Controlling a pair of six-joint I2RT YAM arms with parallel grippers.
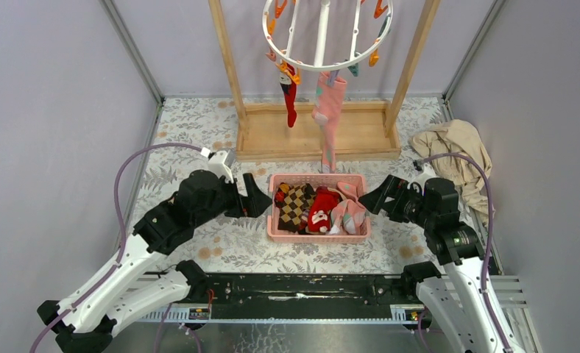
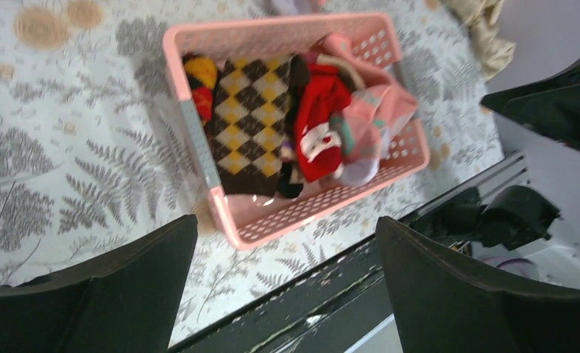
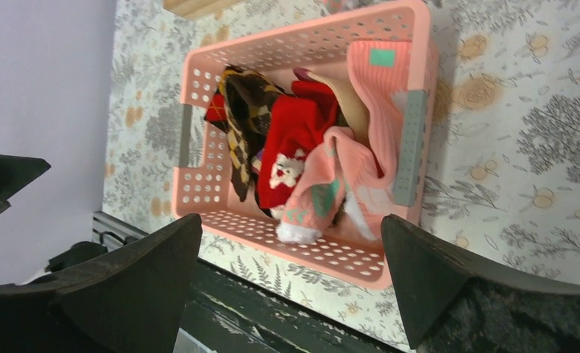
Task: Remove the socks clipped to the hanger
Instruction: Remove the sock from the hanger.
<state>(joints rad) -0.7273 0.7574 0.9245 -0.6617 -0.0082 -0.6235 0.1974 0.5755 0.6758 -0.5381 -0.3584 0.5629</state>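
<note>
The round white hanger (image 1: 324,37) hangs at top centre inside a wooden frame. A red sock (image 1: 291,99) and a pink sock (image 1: 329,118) with coloured patches still hang from its clips. The pink basket (image 1: 274,229) below holds argyle (image 2: 246,121), red (image 2: 318,125) and pink (image 3: 338,176) socks. My left gripper (image 1: 259,198) is open and empty just left of the basket. My right gripper (image 1: 372,197) is open and empty just right of it. Each wrist view shows its jaws wide apart with nothing between them.
The wooden frame's base (image 1: 316,132) stands behind the basket. A crumpled beige cloth (image 1: 453,154) lies at the back right. Grey walls close both sides. A black rail (image 1: 302,290) runs along the near table edge.
</note>
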